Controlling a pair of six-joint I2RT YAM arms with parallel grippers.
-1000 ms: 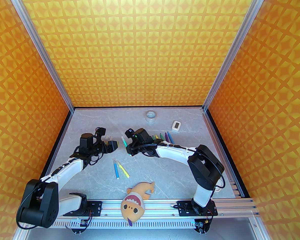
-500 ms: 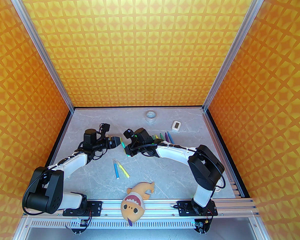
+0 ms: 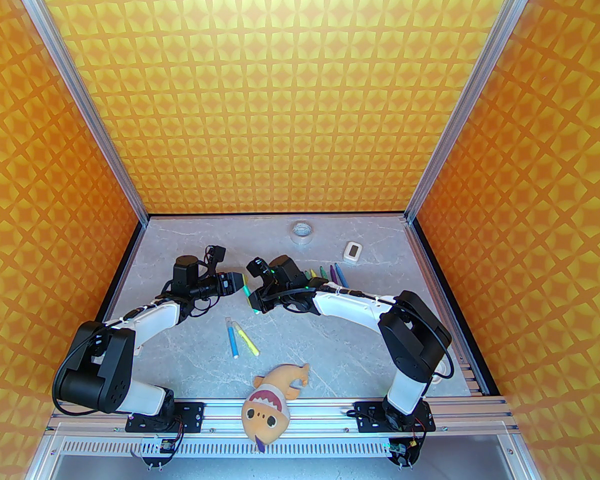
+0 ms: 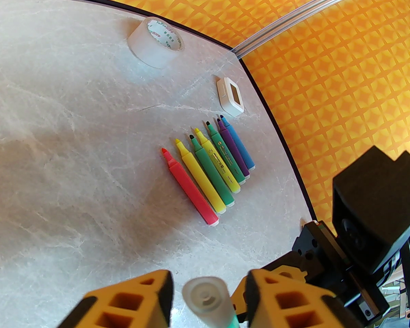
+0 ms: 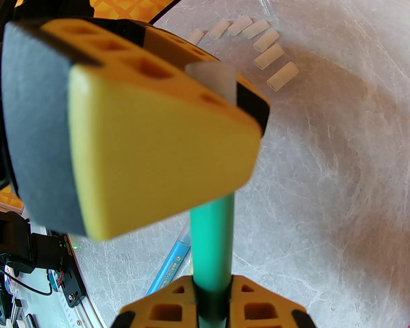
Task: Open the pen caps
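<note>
Within the spread left hand [image 4: 210, 284] sits the pen cap [image 5: 210, 79], untouched.

The tape roll [image 4: 156, 43] core reads "YuPin" in green.

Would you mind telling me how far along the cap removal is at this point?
Done: seven uncapped markers lie in a row, and seven loose caps lie grouped. In hand: the right gripper holds a teal marker; the left gripper's open jaws bracket its cap, still on. Left: that cap, plus the blue marker and yellow marker lying apart, apparently still capped.
</note>
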